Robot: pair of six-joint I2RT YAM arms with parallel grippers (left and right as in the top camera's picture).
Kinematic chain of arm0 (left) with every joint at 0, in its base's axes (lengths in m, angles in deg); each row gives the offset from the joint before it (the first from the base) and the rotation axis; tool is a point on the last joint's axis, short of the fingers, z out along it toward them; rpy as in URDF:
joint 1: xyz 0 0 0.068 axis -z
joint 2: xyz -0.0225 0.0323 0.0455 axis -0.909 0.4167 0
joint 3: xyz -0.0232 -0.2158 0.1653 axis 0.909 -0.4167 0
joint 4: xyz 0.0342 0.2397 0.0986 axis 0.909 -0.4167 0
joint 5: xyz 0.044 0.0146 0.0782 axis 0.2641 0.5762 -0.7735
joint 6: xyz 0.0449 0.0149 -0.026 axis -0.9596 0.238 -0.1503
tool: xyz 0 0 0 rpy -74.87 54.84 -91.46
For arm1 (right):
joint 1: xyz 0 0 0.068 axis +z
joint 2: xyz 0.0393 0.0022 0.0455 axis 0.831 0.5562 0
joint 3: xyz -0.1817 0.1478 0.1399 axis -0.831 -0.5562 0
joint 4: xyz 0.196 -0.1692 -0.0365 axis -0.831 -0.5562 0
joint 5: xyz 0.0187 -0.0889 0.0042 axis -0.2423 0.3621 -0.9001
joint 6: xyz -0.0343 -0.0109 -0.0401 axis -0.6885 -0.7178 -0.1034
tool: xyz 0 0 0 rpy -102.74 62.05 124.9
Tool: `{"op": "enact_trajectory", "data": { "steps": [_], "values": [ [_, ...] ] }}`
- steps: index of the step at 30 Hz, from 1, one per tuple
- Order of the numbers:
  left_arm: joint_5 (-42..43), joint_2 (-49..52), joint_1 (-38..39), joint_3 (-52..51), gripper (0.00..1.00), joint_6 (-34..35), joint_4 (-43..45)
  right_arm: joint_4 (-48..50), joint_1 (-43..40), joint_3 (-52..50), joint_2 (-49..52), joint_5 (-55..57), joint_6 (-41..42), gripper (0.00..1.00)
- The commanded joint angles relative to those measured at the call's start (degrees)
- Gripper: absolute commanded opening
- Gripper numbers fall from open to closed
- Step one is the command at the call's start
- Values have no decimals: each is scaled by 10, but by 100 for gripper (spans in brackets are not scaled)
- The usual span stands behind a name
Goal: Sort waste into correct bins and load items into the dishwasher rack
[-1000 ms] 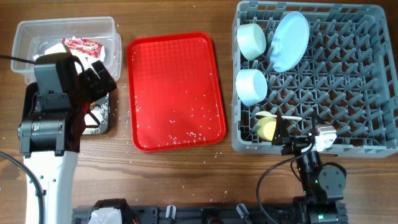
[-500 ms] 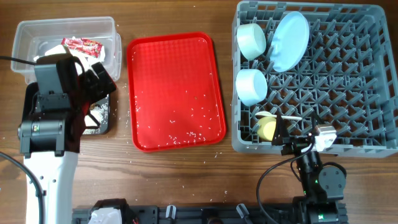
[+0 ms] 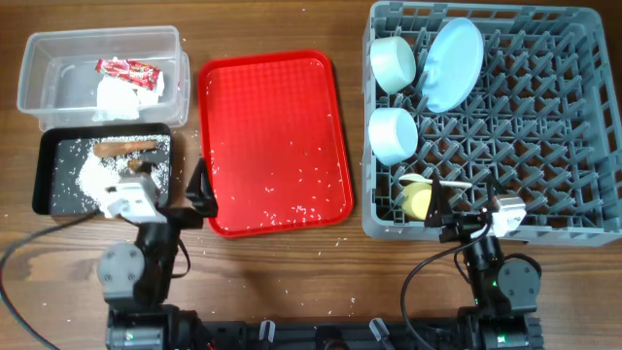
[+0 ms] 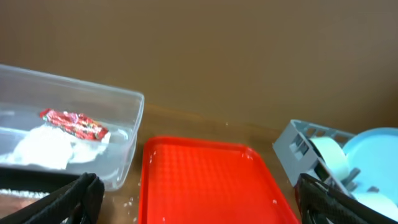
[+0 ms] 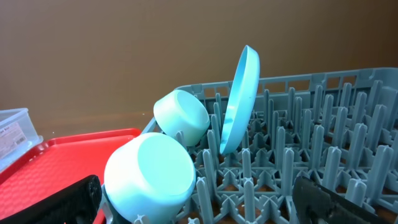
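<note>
The clear tub (image 3: 58, 68) holds the red wrapper (image 3: 126, 68) and white napkin (image 3: 119, 97). The black tray (image 3: 56, 190) holds a rice pile (image 3: 92, 175) and the brown stick (image 3: 126, 147). The grey rack (image 3: 564, 146) holds two blue bowls (image 3: 393, 61) (image 3: 393, 133), the blue plate (image 3: 453, 63), the yellow cup (image 3: 418, 199) and the white spoon (image 3: 452, 184). My left gripper (image 3: 165, 199) is open and empty at the red tray's near left corner. My right gripper (image 3: 473, 216) is open and empty at the rack's near edge, facing the nearer bowl (image 5: 149, 174).
The flat red tray (image 3: 272, 107) lies between the bins and the rack, with loose rice grains scattered on it and on the wood around it. The left wrist view shows the tub (image 4: 124, 137), the red tray (image 4: 205, 180) and the rack's corner (image 4: 292, 143).
My left arm has pulled back from over the bins to the red tray's left edge, uncovering the black tray and tub. The right arm has not moved.
</note>
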Motion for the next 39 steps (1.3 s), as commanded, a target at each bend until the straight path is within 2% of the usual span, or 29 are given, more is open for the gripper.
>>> {"op": "enact_trajectory", "data": {
  "steps": [1, 11, 16, 39],
  "values": [
    [8, -72, 10, -69, 100, -13, 10, 2, -2, -1, -5, -7, 8, 100],
    [-1, -180, 14, -158, 100, -13, 9, 2, -2, -1, -5, -7, 8, 100],
    [1, -182, 14, -158, 100, -10, -25, 2, -2, -1, -5, -7, 8, 100],
    [7, -181, 14, -158, 100, 4, -22, 2, -2, -1, -5, -7, 8, 100]
  ]
}}
